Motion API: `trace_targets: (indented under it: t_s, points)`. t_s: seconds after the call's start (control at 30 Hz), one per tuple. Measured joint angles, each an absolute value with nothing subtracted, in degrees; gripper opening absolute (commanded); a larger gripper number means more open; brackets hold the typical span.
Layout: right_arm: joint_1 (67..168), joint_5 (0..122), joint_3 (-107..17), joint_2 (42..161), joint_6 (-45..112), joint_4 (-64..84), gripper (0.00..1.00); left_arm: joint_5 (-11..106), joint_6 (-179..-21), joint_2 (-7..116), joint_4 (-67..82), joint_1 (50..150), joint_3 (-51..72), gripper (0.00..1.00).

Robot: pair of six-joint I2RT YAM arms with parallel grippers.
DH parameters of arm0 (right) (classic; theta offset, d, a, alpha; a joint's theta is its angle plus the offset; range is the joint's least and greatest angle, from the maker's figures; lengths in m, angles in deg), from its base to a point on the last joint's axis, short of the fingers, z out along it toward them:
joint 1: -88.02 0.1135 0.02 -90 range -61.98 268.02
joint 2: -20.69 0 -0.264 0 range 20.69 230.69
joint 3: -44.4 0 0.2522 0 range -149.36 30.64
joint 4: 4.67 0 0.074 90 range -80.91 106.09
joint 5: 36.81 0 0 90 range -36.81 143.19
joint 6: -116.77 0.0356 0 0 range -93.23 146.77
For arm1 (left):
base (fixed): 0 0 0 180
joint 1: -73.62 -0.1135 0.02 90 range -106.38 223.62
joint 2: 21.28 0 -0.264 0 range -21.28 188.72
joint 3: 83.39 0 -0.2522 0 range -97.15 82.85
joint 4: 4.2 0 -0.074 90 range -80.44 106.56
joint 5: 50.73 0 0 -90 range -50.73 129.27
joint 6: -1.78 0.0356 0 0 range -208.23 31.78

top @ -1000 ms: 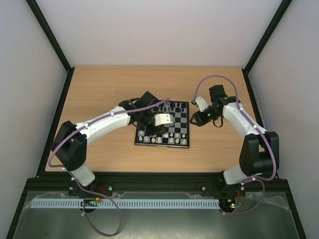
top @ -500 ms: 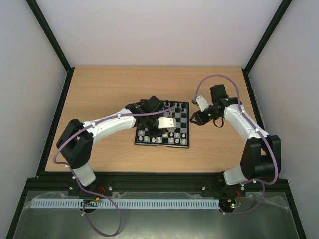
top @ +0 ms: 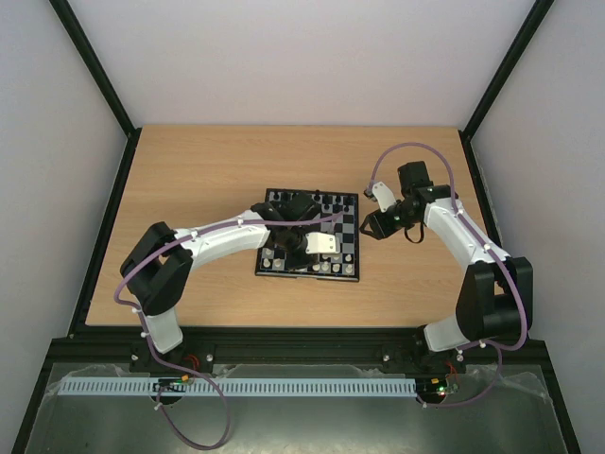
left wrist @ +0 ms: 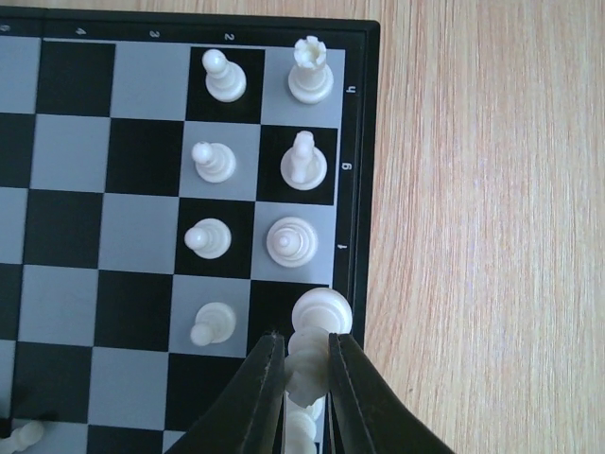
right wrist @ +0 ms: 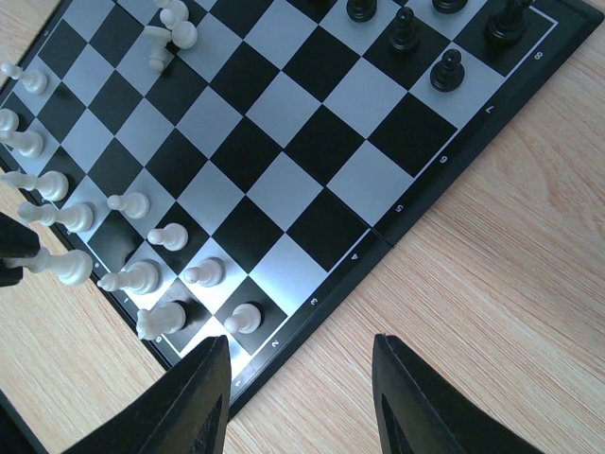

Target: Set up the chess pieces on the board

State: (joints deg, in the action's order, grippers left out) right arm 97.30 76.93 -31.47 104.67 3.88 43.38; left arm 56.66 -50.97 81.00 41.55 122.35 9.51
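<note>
At the bottom of the left wrist view, the left gripper is clenched on a tilted cream-white piece. The piece's round base is over a black square just inside the right rim of the board. Whether the base touches that square cannot be told. Up the frame from the fingers, more white chess pieces stand upright in two files, each on its own square and apart from its neighbours. The closest are a pawn to the left of the held piece and a round-topped piece just above it. Right of the black rim, bare wood runs to the frame edge.

In the right wrist view, the right gripper is spread wide and holds nothing. It hangs over the wood just off the board's lower right rim. White pieces line the left edge of that frame and black pieces sit at the upper right, with open squares between them.

From above, the board lies a little right of the middle of the table. The left arm reaches over the board from the lower left, and the right gripper sits just beside the board's right rim. Light wood stretches wide to the left of the board and toward the top of the frame. Pale walls and slanting black frame posts close in the table.
</note>
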Motion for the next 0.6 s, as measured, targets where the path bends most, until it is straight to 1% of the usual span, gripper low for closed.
trace_targets:
  t_s: [0.27,0.6]
  points:
    - [97.30,76.93,-31.21,104.65,3.88,43.16,0.42,54.76,-51.12,83.87,40.98,122.96,9.51,0.13]
    - [97.30,76.96,-30.31,104.45,3.88,42.83,0.42,52.55,-51.14,83.95,40.10,123.55,9.51,0.13]
